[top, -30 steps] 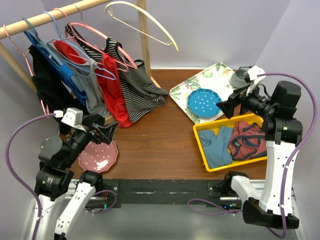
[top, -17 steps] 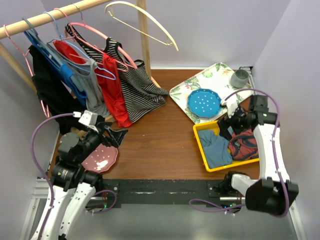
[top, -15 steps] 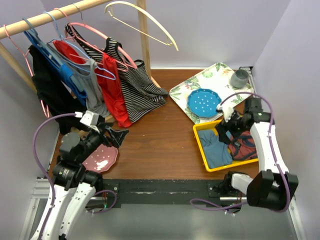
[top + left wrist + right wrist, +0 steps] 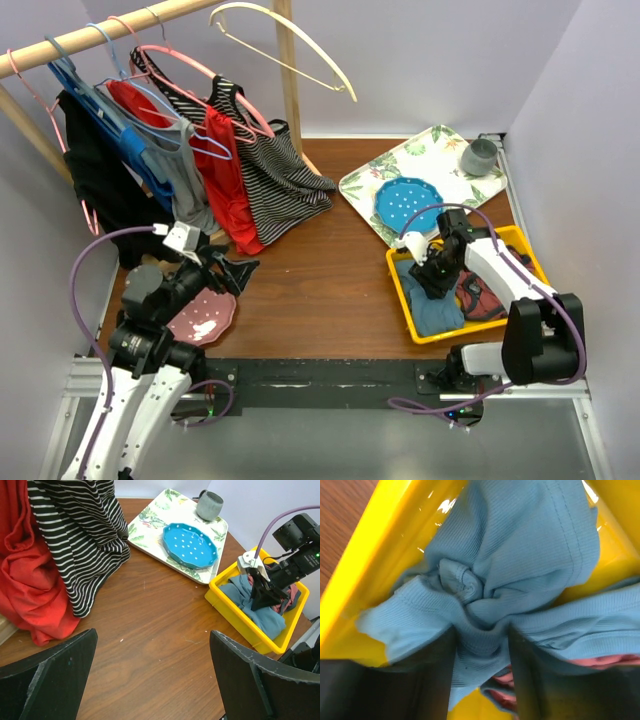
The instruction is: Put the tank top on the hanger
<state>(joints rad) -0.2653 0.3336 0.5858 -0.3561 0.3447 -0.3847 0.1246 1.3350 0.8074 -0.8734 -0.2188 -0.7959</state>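
Down in the yellow bin [image 4: 455, 335] at the right front of the worktop [image 4: 320, 270], the right fingers [image 4: 435, 685] are pinching a bunched fold of the tank top [image 4: 520, 545]. The wrist view shows teal ribbed cloth gathered into a tight knot of creases between the two dark fingers. The cloth spreads out above them against the bin's yellow wall. From overhead, the right arm bends down steeply into the left half of the bin, and most of the tank top lies crumpled there. A dark red garment [image 4: 487, 295] sits beside it in the right half, touching it. The hanger [image 4: 285, 64], cream and bare, hangs by its hook from the wooden rod [image 4: 100, 32] at the back left, well apart from the bin. It hangs just right of a row of clothes on pink and blue hangers, among them a black-and-white striped top [image 4: 270, 160] and a red garment [image 4: 225, 190]. The left fingers [image 4: 50, 680] are spread wide with nothing between them. They hover over the left front of the worktop, near a pink dotted plate [image 4: 200, 318], and point across toward the bin. Behind the bin lies a leaf-patterned tray [image 4: 440, 150] carrying a blue dotted plate [image 4: 408, 205] and a grey cup [image 4: 479, 156].
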